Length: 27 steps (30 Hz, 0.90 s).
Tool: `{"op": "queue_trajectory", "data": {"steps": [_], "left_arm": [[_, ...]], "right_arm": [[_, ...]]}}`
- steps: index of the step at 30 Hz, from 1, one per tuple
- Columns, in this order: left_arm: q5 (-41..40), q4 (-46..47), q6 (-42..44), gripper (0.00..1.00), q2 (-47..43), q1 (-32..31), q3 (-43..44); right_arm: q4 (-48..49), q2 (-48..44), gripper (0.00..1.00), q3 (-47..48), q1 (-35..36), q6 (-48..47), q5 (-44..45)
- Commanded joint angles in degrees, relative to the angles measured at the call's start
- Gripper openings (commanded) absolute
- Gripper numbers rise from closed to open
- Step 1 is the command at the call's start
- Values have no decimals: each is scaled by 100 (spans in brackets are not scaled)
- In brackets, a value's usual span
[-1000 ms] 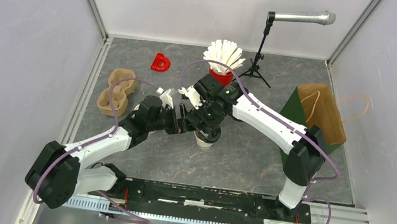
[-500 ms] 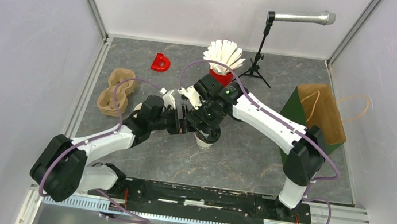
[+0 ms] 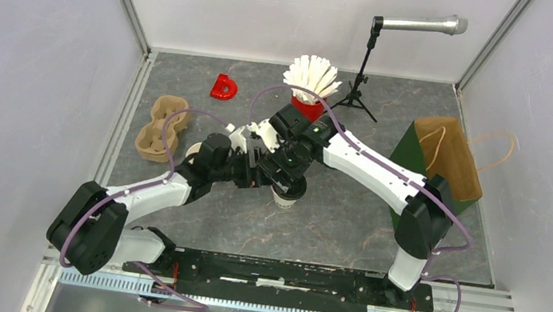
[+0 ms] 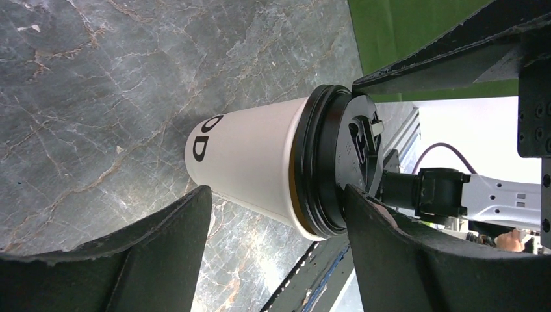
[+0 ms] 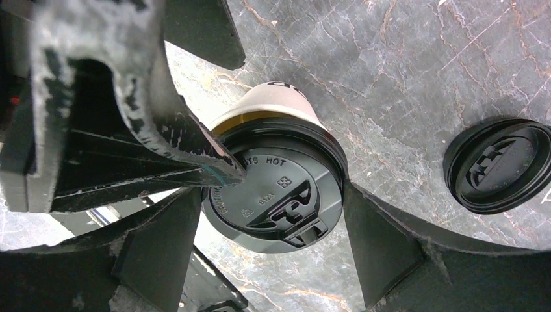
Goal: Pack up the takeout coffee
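The right hand [image 5: 271,192] comes down from above, its two fingers closed against opposite sides of a black lid [image 5: 260,211] that sits on a white paper cup [image 4: 247,162]. The left hand [image 4: 279,192] reaches in from the side with its fingers wide apart, one above the other, gripping nothing; the upper fingertip [image 5: 217,168] touches the lid's rim. This cup stands upright near the middle of the grey marbled worktop [image 3: 328,227], between the two arms. Raised letters on the lid read "TS HOT"; the rest is too small to read. Black print on the cup's side shows "OD", partly turned away. There are two lids: the second lid [image 5: 497,166] lies loose on the worktop near the cup. There are two cups: the second cup [image 3: 194,148], open, shows partly behind the left arm. Further out stand one brown two-hollow carrier [image 3: 160,128], one red cup [image 3: 307,110] of white sticks, one red D-shaped block [image 3: 223,87], one microphone [image 3: 420,23] on a small stand, and one green and brown paper bag [image 3: 442,158] with string handles
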Motion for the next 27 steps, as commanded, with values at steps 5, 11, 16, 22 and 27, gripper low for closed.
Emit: {"op": "queue_trajectory", "data": {"steps": [5,11,16,22,27], "left_arm": [[-346,-318,533,78,-2,7,172],[-461,-443,593,74,-66,7,220],[-490,-539,639,78,-181,7,243],[-429,-556,444,86,-352,15,224],[-329,-433,80,86,-562,56,199]], "right_arm": [[409,-232,84,-234,17,-5,67],[565,-301,83,-299,24,-5,118],[661,-311,81,-408,21,-45,53],[762,-454,78,-462,13,1,43],[746,-552,76,-473,17,30,44]]}}
